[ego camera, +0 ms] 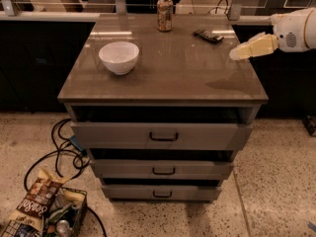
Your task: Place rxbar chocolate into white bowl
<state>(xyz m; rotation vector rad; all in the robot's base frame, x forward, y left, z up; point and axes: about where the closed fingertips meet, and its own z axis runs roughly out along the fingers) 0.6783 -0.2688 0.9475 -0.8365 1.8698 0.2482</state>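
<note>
Looking down on a grey cabinet [163, 137] standing on a speckled floor [276, 181], showing three drawer fronts stacked below the top, each carrying a dark handle. Capping that cabinet and bearing the task's things: a glossy brown surface [187, 78].

Reaching in from the right edge, level with the back half of the surface: a white arm [296, 31]. Ending it, the tan gripper [237, 54], pointing left and slightly down, hovering over the right rim of the surface and carrying nothing. Giving no way of telling spread from closed at this angle.

Lying on the floor at lower left: a brown snack bag [37, 201], leaning against a wire basket [74, 214] of odds and ends. Looping beside the cabinet's foot: black cables [61, 149].

Sitting upright on the left half of the surface: the white bowl [119, 57], round and glossy.

Standing upright at the back edge, near the middle: a tan drink can [165, 14].

Lying flat at the back right of the surface, dark, slim and turned at a slant: the rxbar chocolate [208, 35]. Resting well apart from the bowl, to the right of the can, near the gripper's tip and farther back, not touching it.
</note>
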